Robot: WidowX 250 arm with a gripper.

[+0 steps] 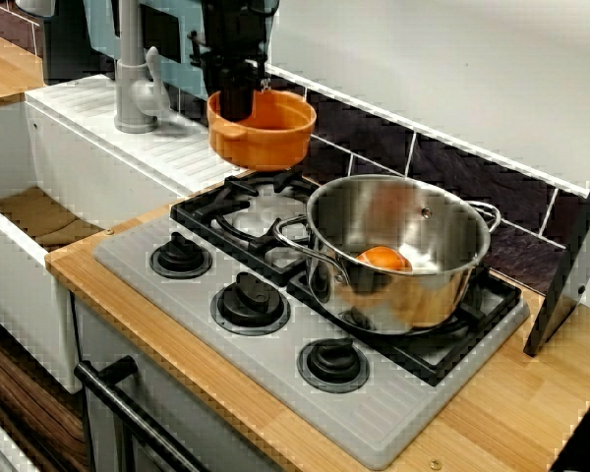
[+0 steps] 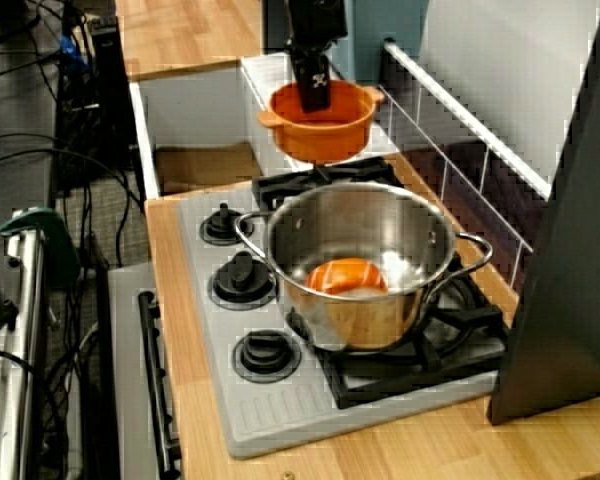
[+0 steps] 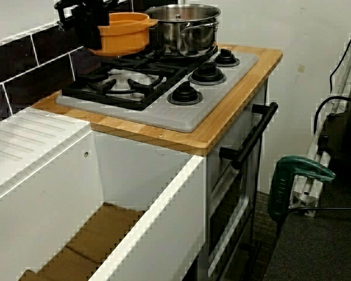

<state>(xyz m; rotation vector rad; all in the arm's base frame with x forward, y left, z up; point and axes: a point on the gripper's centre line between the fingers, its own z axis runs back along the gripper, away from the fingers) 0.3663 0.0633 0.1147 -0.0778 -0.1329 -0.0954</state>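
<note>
The matte black, box-shaped robot gripper (image 1: 238, 98) is dark all over in the view from the stove's front. Its blocky body narrows to flat black fingers (image 2: 317, 95). In the view from the stove's end, a small white cross-like marking (image 2: 321, 81) sits just above the fingertips. In the view from the sink side, short black lugs (image 3: 67, 7) jut out higher up.

Illumination: bright, even, apparently from overhead. Shadows are soft. The pot (image 1: 423, 295) shows glare and orange reflections. Jagged pixel artefacts line edges in all views.
</note>
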